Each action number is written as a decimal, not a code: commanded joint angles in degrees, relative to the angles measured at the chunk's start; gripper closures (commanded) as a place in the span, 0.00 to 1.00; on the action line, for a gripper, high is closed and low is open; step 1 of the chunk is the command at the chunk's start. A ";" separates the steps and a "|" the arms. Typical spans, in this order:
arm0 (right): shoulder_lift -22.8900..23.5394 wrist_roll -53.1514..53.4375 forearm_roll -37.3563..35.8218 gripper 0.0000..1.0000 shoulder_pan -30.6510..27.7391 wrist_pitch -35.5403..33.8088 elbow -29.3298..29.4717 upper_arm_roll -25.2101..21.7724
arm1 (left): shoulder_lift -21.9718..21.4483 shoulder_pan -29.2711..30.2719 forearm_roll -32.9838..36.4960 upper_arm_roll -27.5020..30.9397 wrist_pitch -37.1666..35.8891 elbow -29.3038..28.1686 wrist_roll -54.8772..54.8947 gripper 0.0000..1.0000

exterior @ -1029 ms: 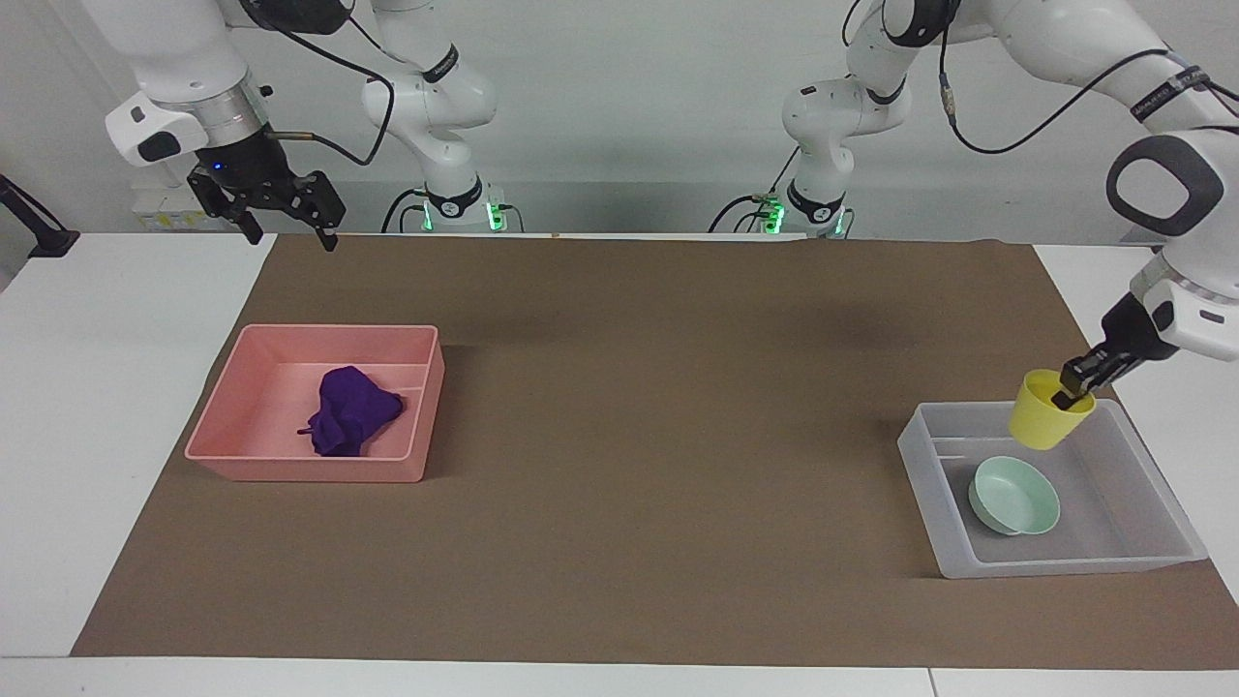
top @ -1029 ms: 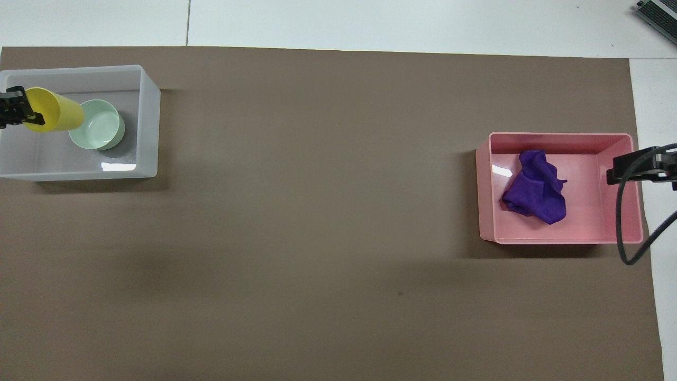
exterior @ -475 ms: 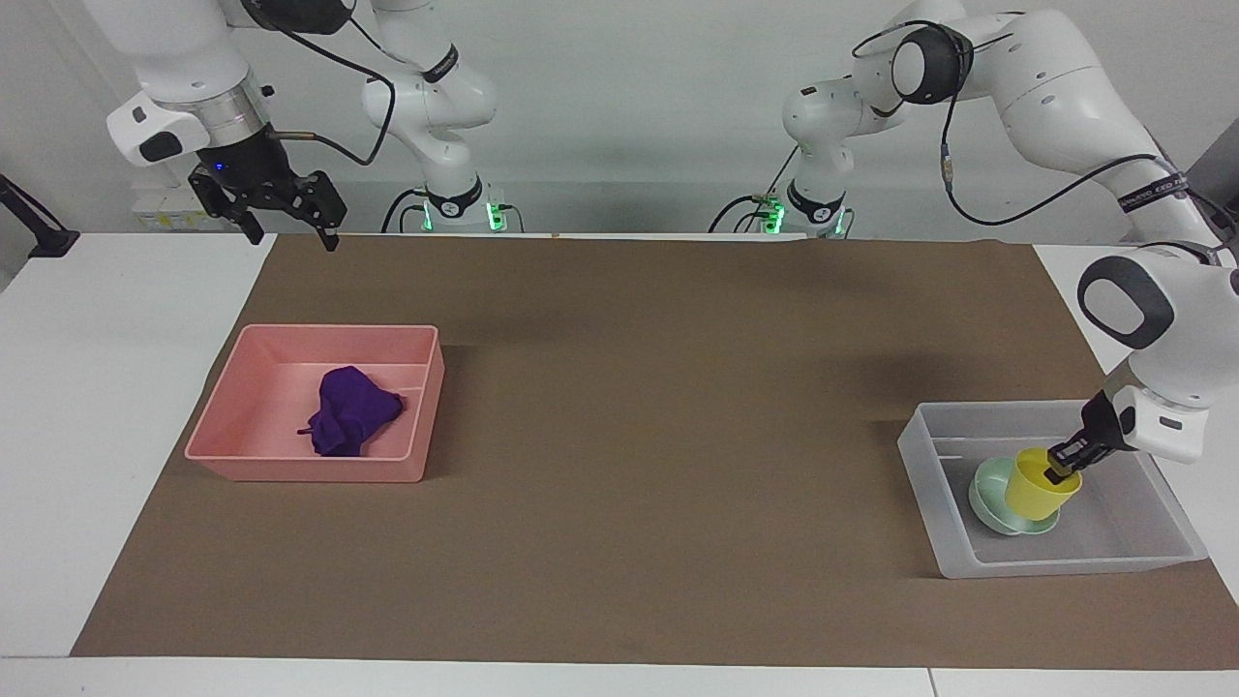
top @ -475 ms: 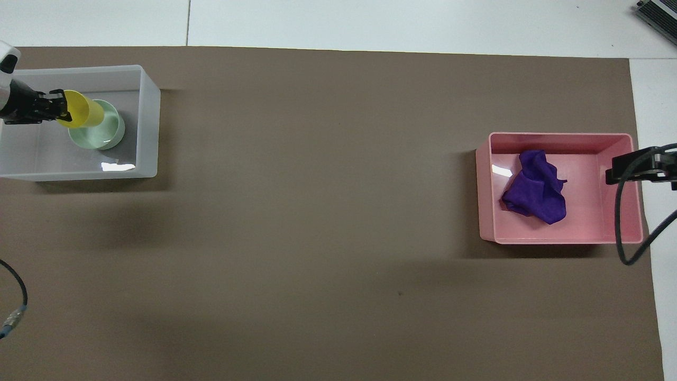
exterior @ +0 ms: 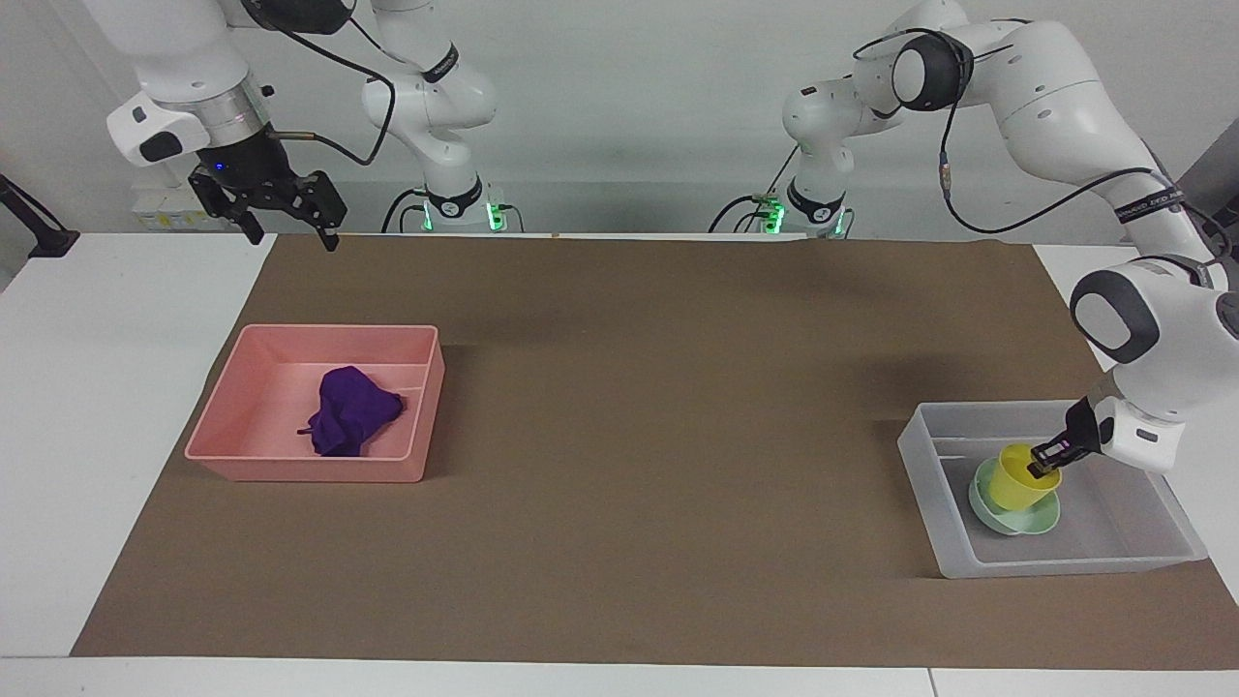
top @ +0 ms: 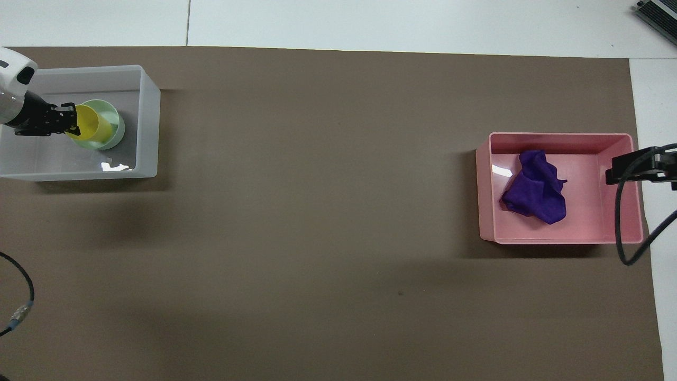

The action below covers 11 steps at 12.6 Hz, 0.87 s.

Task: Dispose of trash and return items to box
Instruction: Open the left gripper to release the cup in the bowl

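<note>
The translucent box [exterior: 920, 455] [top: 151, 121] lies at the left arm's end of the table. The mint-green bowl [exterior: 1026, 523] [top: 115, 114] sits in it. My left gripper [exterior: 1047, 457] [top: 67, 120] is shut on the rim of the yellow cup [exterior: 1012, 489] [top: 94, 127], whose base is down inside the bowl. The purple cloth [exterior: 350, 418] [top: 534, 188] lies crumpled in the pink tray [exterior: 242, 455] [top: 627, 235] at the right arm's end. My right gripper [exterior: 290, 232] waits open and empty, raised over that tray's end wall.
A brown mat [exterior: 658, 407] covers most of the white table. A black cable [top: 627, 233] hangs from the right arm over the pink tray's end. Another cable end [top: 18, 312] shows at the left arm's end of the mat.
My left gripper has carried the yellow cup from above the box's wall down into the mint-green bowl. The right arm has not moved.
</note>
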 commanded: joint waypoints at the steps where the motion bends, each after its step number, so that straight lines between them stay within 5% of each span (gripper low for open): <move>1: -0.30 -0.75 0.88 0.00 0.05 -0.36 0.04 -0.13 | -0.16 0.35 0.69 -0.49 -2.02 1.22 0.76 0.73; 2: -0.30 -0.83 0.88 0.00 0.05 -0.27 0.04 -0.13 | -0.34 0.27 0.51 -0.49 -1.50 1.22 1.02 0.01; 8: -0.30 -0.83 0.88 0.00 0.05 -0.27 0.04 -0.13 | -7.43 -0.61 1.13 -0.31 -5.43 1.31 1.03 0.00; 11: -0.47 -0.75 0.88 0.00 0.05 -0.27 -0.31 -0.13 | -14.82 -0.70 1.04 -0.93 -18.66 1.31 1.64 0.00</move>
